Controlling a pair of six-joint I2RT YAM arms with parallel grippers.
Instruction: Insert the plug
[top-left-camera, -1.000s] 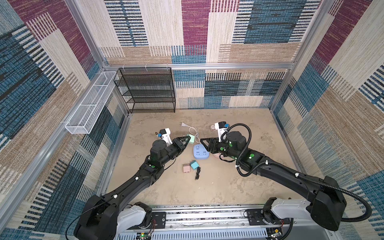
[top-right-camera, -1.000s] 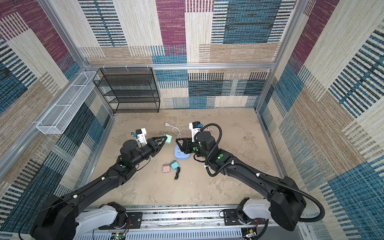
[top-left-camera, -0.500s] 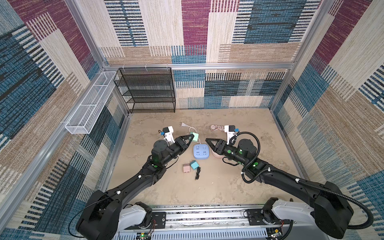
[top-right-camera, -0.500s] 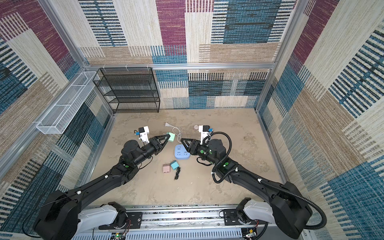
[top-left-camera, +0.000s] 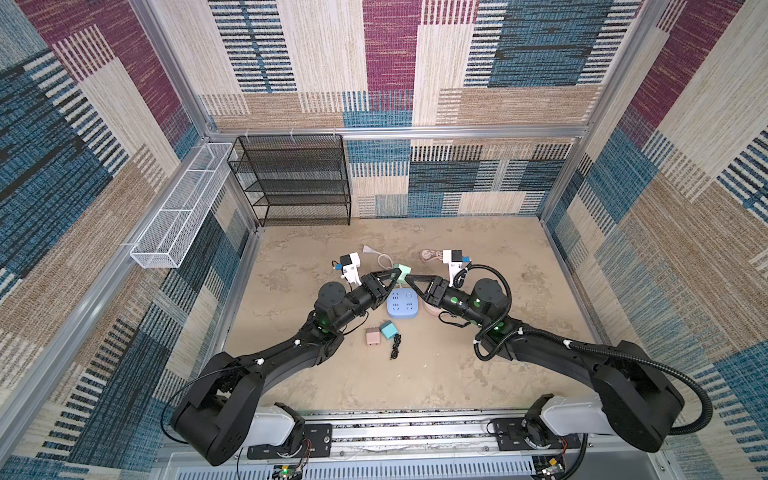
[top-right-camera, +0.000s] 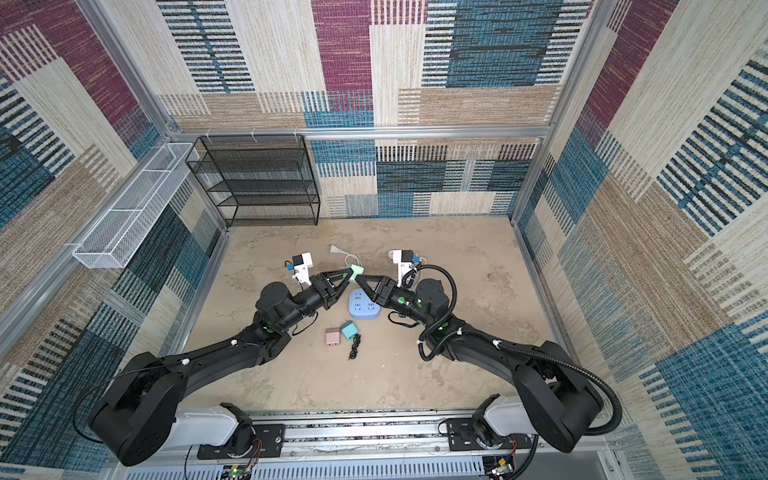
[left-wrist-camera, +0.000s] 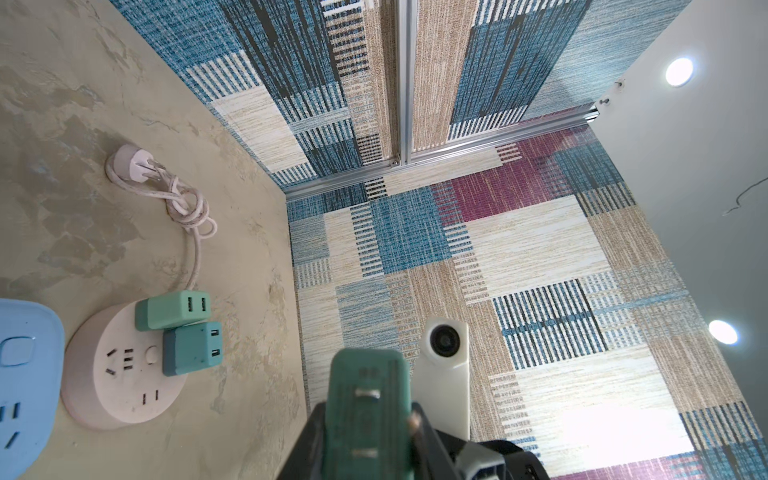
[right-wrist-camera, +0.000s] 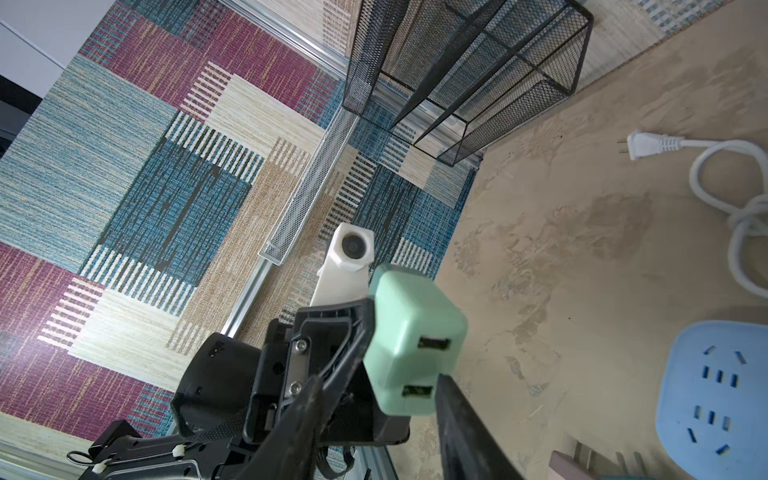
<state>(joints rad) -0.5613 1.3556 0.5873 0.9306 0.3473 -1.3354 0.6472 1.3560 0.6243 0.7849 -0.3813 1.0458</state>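
My left gripper (top-left-camera: 397, 273) (left-wrist-camera: 368, 415) is shut on a mint green plug (top-left-camera: 403, 275) (top-right-camera: 355, 274) and holds it above the floor. In the left wrist view its two metal prongs face the camera. My right gripper (top-left-camera: 409, 279) (right-wrist-camera: 378, 380) meets it tip to tip. Its jaws stand open on either side of the plug's (right-wrist-camera: 415, 340) USB end, and one fingertip (right-wrist-camera: 446, 386) is close to its edge. A blue power strip (top-left-camera: 401, 304) (right-wrist-camera: 715, 399) lies on the floor right below both grippers.
A round pink socket (left-wrist-camera: 120, 382) holding two green chargers lies beside the blue strip, with its pink cord (left-wrist-camera: 183, 203) behind it. A pink adapter (top-left-camera: 372, 336), a teal adapter (top-left-camera: 388, 330) and a black cable (top-left-camera: 395, 347) lie nearer the front. A white corded plug (right-wrist-camera: 648, 145) and a black mesh shelf (top-left-camera: 297, 180) are at the back.
My right gripper has stayed about where it was, with its jaws a little narrower. My left gripper has carried the plug slightly right.
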